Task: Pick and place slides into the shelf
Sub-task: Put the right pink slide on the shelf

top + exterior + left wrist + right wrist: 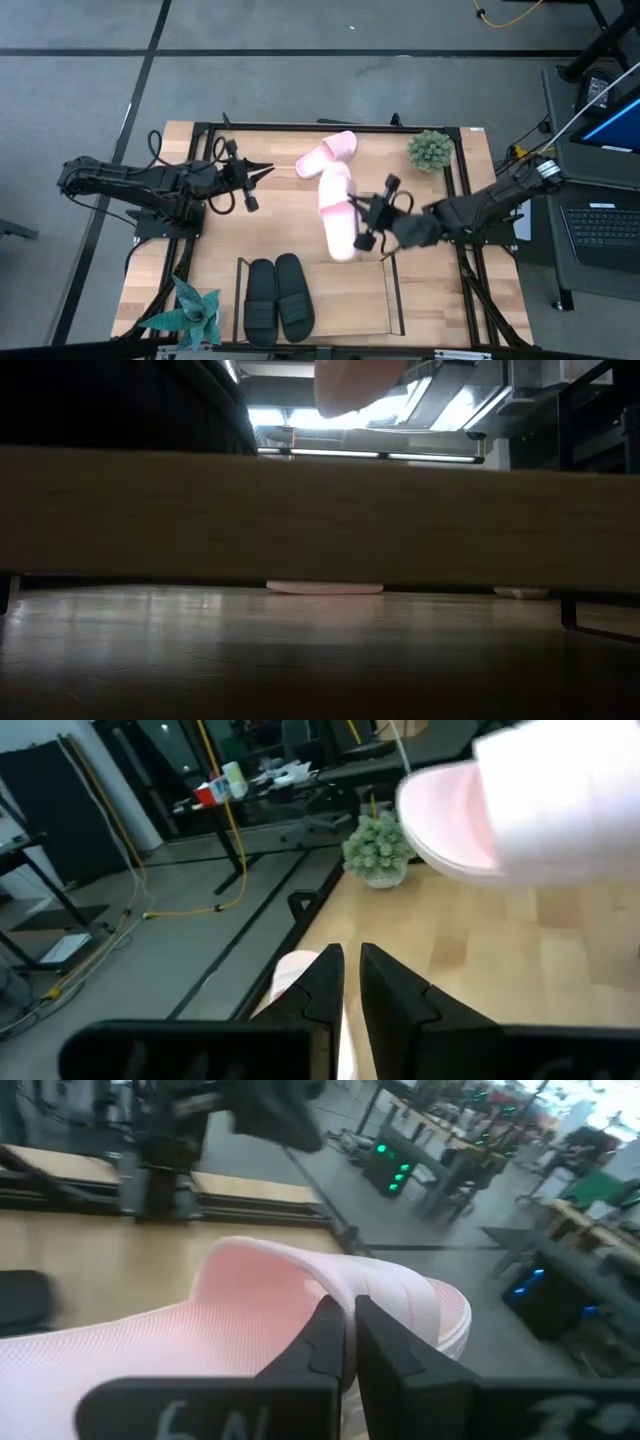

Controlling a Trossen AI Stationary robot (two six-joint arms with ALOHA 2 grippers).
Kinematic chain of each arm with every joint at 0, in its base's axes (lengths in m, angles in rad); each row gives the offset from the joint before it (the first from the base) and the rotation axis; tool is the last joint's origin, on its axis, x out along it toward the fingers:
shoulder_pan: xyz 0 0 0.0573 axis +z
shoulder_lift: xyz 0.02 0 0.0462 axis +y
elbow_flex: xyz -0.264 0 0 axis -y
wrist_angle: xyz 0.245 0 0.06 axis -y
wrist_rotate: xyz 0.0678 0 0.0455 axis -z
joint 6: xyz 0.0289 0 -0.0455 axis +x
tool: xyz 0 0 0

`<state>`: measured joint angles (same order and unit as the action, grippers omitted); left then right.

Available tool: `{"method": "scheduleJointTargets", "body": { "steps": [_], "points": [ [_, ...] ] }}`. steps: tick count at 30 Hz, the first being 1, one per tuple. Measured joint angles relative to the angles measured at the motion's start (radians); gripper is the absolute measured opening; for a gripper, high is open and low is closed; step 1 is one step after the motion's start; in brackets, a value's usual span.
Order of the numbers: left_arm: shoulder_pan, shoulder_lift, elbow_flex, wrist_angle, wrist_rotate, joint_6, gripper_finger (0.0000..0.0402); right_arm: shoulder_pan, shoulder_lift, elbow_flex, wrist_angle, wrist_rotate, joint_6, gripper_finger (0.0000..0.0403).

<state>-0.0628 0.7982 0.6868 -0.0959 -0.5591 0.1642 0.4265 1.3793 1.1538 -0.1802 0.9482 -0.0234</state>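
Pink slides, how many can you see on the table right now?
2. One pink slide is gripped at its strap by the right gripper near the table's middle. The other pink slide lies just behind it toward the far edge, ahead of the left gripper. None seems hidden.

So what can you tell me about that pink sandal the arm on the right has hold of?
The pink slide is pale, foam-like, open-toed, with a broad strap whose underside looks finely textured. The right gripper is shut on the strap's edge and holds it above the table's middle, lengthwise toward the shelf. From above, its far end overlaps the other pink slide; whether they touch cannot be told.
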Motion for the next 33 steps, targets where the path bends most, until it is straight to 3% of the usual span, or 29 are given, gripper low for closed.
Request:
{"method": "scheduleJointTargets", "body": {
  "steps": [9, 13, 21, 25, 29, 33],
  "points": [
    [-0.053, -0.001, 0.000, 0.001, 0.000, -0.006, 0.0031, 0.174, 0.098, 0.000, 0.018, 0.142, 0.192, 0.0015],
    [-0.072, -0.001, 0.000, 0.001, 0.000, -0.006, 0.0031, 0.224, 0.142, 0.000, 0.112, 0.147, 0.201, 0.0015],
    [-0.101, 0.000, 0.000, 0.001, -0.001, -0.007, 0.0031, 0.289, 0.265, 0.110, 0.095, 0.198, 0.229, 0.0015],
    [-0.111, 0.000, 0.000, 0.001, -0.001, -0.007, 0.0031, 0.308, 0.324, 0.212, -0.045, 0.208, 0.328, 0.0015],
    [-0.116, 0.000, 0.000, 0.000, -0.001, -0.007, 0.0031, 0.312, 0.381, 0.294, -0.274, 0.207, 0.559, 0.0015],
    [-0.117, 0.000, 0.000, 0.000, -0.001, -0.005, 0.0031, 0.311, 0.437, 0.308, -0.410, 0.140, 0.754, 0.0015]
  ]
}}
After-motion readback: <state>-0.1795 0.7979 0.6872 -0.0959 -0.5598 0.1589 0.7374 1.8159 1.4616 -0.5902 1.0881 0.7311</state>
